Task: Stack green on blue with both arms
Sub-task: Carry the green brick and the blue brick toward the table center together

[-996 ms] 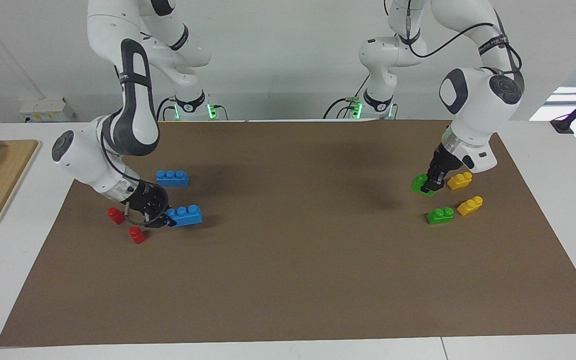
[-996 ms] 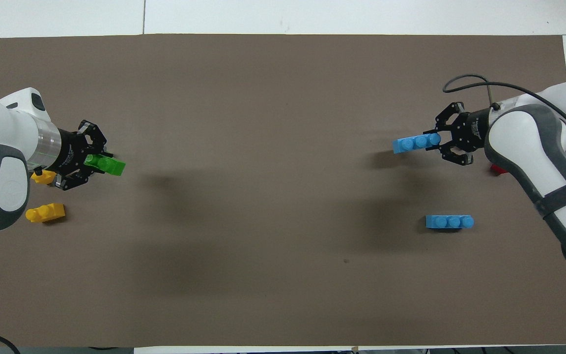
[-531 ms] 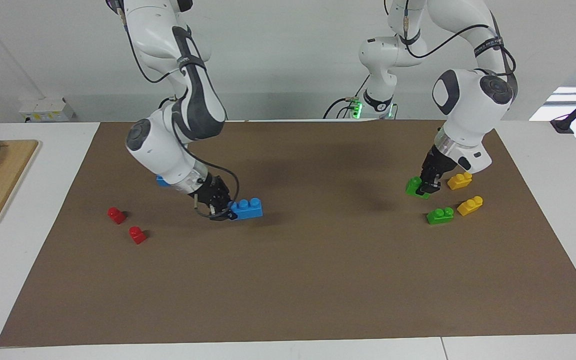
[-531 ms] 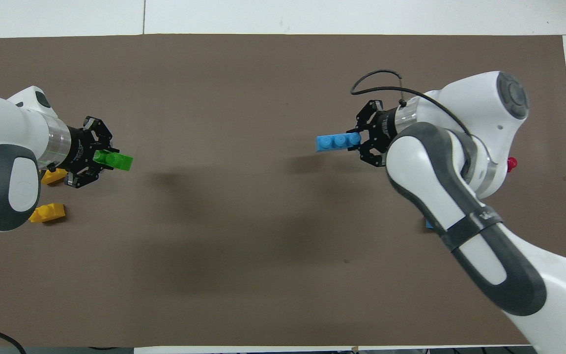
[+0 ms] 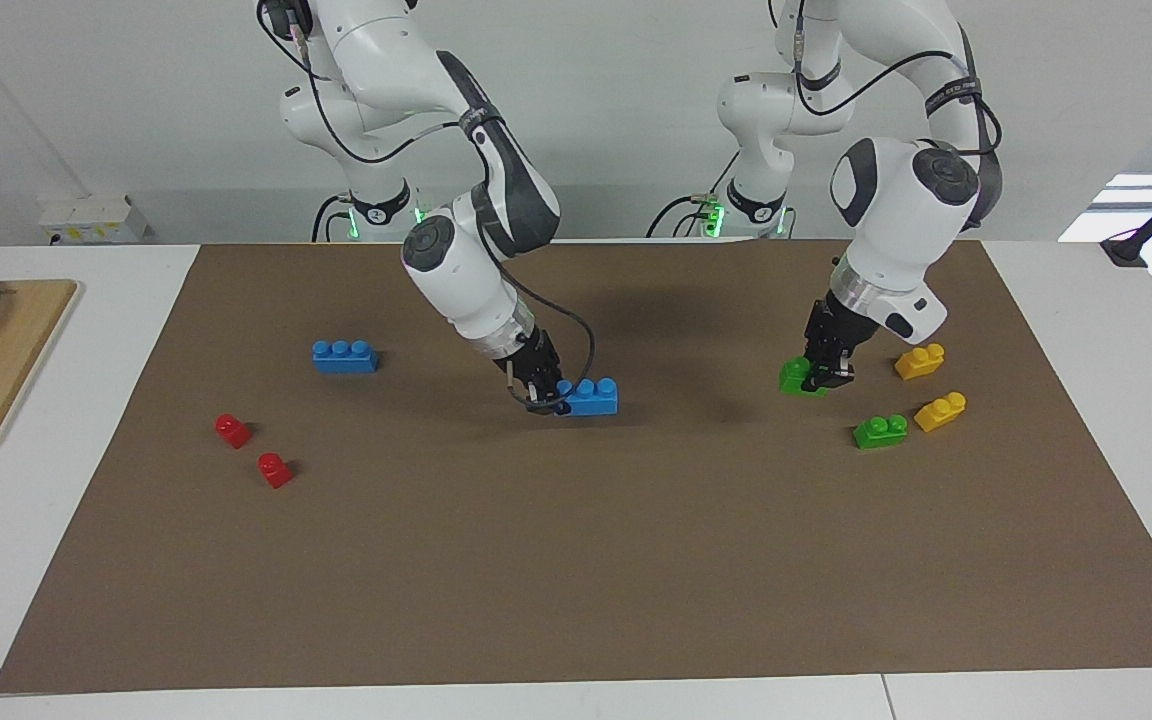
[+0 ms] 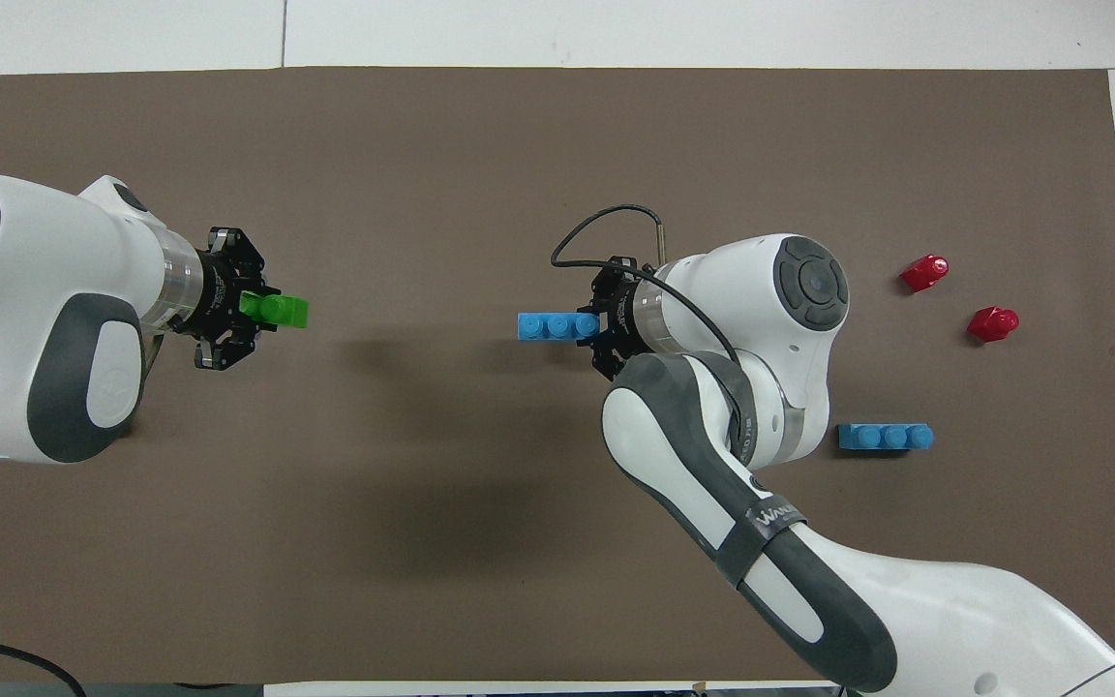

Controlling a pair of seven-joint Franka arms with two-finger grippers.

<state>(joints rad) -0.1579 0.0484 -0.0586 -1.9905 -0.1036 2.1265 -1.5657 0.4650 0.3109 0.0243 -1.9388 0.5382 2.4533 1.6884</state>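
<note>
Blue brick point(image 5: 591, 396) carried toward table centre.

2 red bricks point(image 5: 233, 430), 2 yellow bricks point(image 5: 919, 361).

Robot lab: two arms point(image 5: 476, 260) at table with bricks.

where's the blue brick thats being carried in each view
Facing view: the carried blue brick is near the middle of the picture, in the right gripper.
Overhead view: the same brick is just left of centre, sticking out of that gripper.
Shared landmark: the spare blue brick lying on the brown mat.
</note>
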